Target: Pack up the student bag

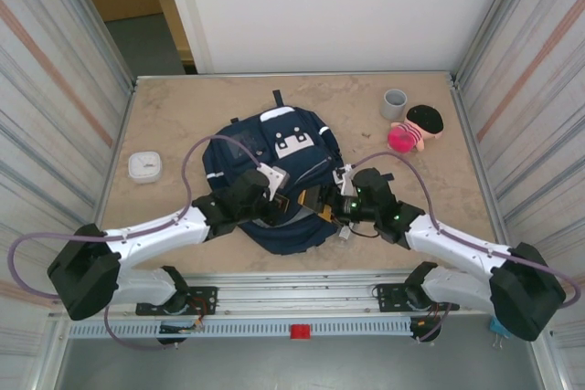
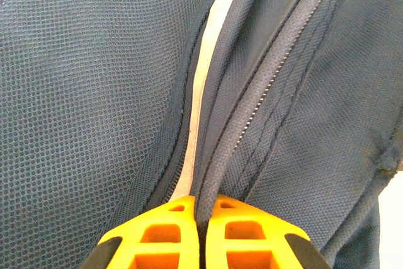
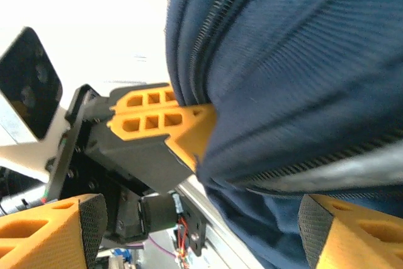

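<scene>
The student bag [image 1: 283, 166], a large navy backpack with white patches, lies flat in the middle of the table. My left gripper [image 1: 281, 202] is at its near edge. In the left wrist view that gripper [image 2: 200, 203] is shut on a fold of the bag's fabric [image 2: 94, 92], beside the zipper [image 2: 277, 61] and a pale stripe. My right gripper [image 1: 338, 204] faces it from the right. Its orange fingers stand wide open [image 3: 201, 231], and a lifted part of the bag [image 3: 302, 61] hangs in the gap close to the right finger [image 3: 327, 231]. The left gripper's fingers [image 3: 164, 118] pinch the bag there.
A pink and black plush toy [image 1: 416, 127] and a grey cup [image 1: 394, 103] sit at the far right of the table. A small white round object [image 1: 144, 166] lies at the left. Metal walls close in both sides, with a rail [image 1: 302, 294] along the near edge.
</scene>
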`<state>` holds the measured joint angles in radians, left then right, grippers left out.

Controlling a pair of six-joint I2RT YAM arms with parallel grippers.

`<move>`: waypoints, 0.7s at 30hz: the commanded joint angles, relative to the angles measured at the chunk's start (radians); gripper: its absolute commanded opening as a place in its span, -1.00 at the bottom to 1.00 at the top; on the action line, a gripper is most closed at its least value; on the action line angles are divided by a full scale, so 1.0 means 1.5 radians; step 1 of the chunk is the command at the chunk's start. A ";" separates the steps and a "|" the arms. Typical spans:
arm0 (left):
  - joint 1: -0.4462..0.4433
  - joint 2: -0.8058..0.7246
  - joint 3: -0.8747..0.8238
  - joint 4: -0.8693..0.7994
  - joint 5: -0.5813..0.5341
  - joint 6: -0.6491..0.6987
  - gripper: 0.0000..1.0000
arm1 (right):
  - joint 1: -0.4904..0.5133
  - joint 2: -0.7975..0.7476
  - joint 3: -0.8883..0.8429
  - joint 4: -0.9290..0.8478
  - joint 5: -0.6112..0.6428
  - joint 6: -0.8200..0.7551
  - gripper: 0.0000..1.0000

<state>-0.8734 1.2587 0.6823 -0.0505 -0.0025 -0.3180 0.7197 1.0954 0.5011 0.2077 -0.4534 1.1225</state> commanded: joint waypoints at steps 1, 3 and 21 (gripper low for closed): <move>-0.009 -0.004 0.036 0.049 -0.012 -0.030 -0.78 | -0.017 0.031 0.024 0.047 -0.033 -0.001 0.57; -0.009 -0.015 0.039 0.036 -0.016 -0.035 -0.47 | -0.026 0.049 0.026 0.072 -0.041 0.003 0.52; 0.266 -0.301 -0.109 -0.094 0.077 -0.043 0.45 | -0.170 0.143 0.161 0.048 -0.223 -0.059 -0.76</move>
<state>-0.5438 0.8177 0.5598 -0.1883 -0.0093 -0.3485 0.4835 1.2922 0.6743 0.2550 -0.6949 1.0664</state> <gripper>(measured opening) 0.725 0.128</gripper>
